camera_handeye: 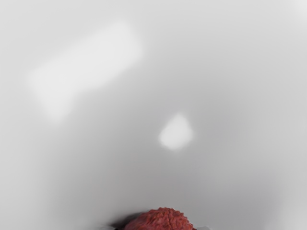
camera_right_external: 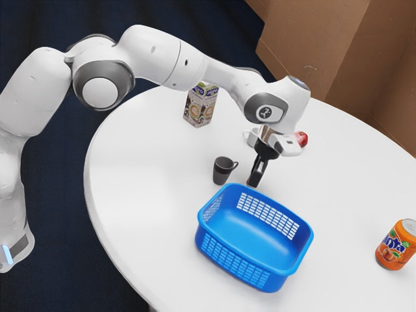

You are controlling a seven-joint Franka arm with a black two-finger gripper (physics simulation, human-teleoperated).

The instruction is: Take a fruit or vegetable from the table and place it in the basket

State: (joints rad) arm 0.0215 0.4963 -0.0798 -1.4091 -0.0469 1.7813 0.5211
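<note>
The black gripper point(camera_right_external: 255, 179) points down at the table just behind the blue basket point(camera_right_external: 250, 234), outside its rim, beside the dark mug. A red, bumpy fruit point(camera_handeye: 162, 220) is at the wrist view's lower edge, at or just under my hand; whether it is held cannot be told. In the exterior view the gripper hides that spot. Another red, round fruit point(camera_right_external: 301, 138) sits farther back, partly behind the hand. The basket's visible floor holds nothing.
A dark grey mug point(camera_right_external: 222, 170) stands close to the gripper and the basket's rim. Behind the hand is a white cup point(camera_right_external: 250, 137), partly hidden. A carton point(camera_right_external: 200, 105) stands farther back, and an orange can point(camera_right_external: 395, 245) at the exterior view's right.
</note>
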